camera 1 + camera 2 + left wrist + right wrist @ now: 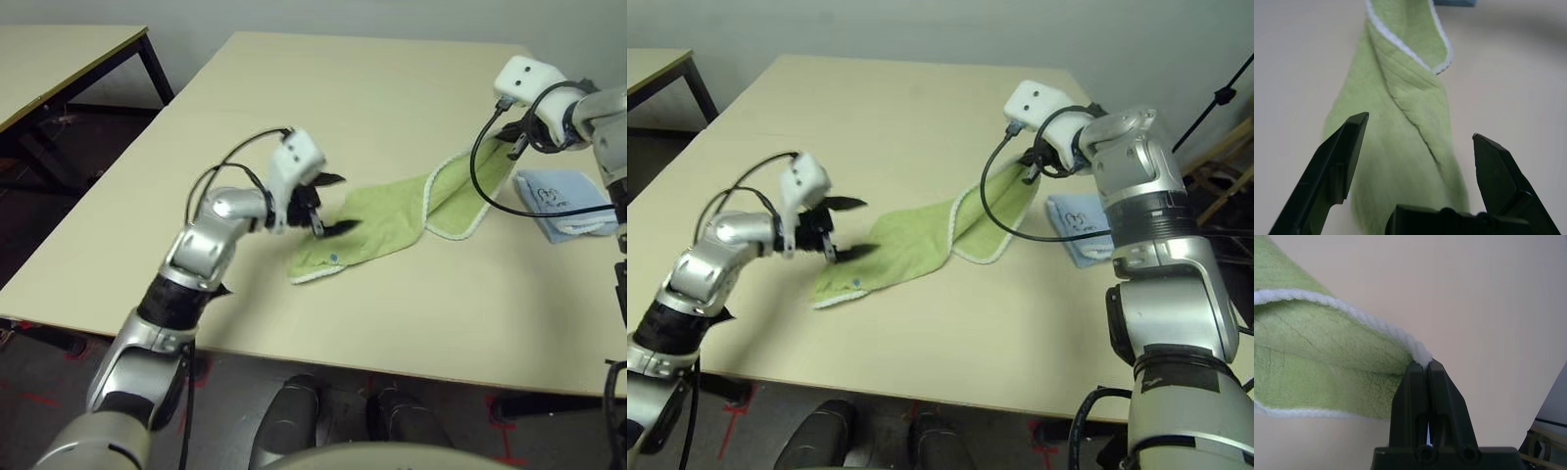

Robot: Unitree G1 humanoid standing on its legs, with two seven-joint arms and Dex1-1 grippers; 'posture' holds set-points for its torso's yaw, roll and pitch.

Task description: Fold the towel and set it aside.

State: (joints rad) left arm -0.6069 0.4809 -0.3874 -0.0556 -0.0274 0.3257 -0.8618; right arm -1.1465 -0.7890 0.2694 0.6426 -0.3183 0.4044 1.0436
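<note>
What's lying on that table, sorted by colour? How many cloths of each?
Green cloths: 1, the towel, one end pinched in the right gripper
Light blue cloths: 1, the folded cloth beside it
Total: 2

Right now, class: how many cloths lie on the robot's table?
2. The green towel stretches across the table's middle, one corner pinched by the right gripper; the light blue folded cloth lies beside it at the right edge.
</note>
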